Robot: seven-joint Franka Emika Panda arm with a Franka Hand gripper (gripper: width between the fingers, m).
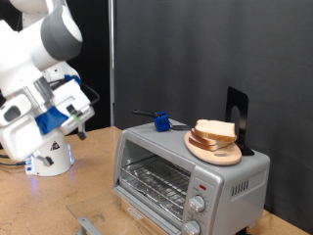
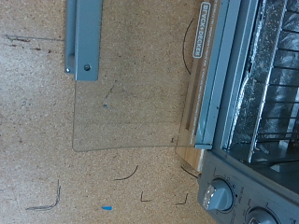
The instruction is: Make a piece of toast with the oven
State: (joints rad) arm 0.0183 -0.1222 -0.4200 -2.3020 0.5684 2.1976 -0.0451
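The oven is a silver-grey box at the exterior view's lower right. Its glass door hangs fully open and flat, with the bar handle at its far edge. The wire rack inside holds nothing that I can see. The piece of toast lies with two similar slices on a round wooden plate on top of the oven. My gripper hovers at the exterior view's left, above the table and well apart from the oven and the bread. Its fingers do not show in the wrist view.
A blue tool with a black handle lies on the oven's top, and a black stand rises behind the plate. Two round knobs sit on the oven's front panel. The table is brown chipboard with pen marks.
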